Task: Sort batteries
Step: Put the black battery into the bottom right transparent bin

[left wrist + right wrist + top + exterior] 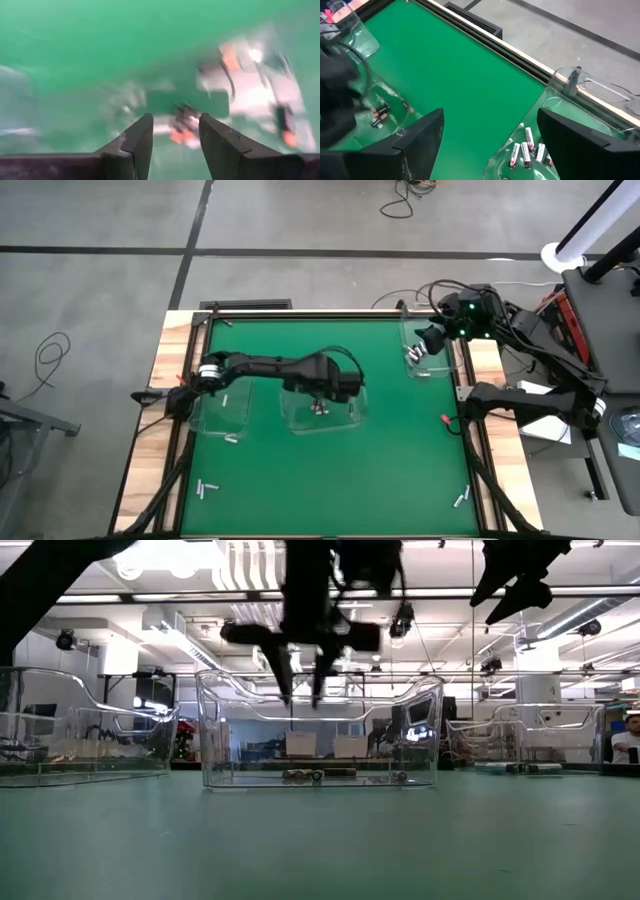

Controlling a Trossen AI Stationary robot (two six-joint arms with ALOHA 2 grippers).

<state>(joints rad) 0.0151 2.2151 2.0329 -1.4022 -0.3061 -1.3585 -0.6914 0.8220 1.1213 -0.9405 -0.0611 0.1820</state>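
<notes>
The green table holds three clear bins. The left arm reaches across to the middle bin, and its gripper hangs over a few batteries inside. The left bin has a battery or two in it, maybe. The right gripper is over the far right bin. Loose batteries lie near the left corner, and more near the right edge.

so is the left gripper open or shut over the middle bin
Open: the left gripper shows a clear gap between its fingers, nothing held, above the middle bin with batteries inside.
</notes>
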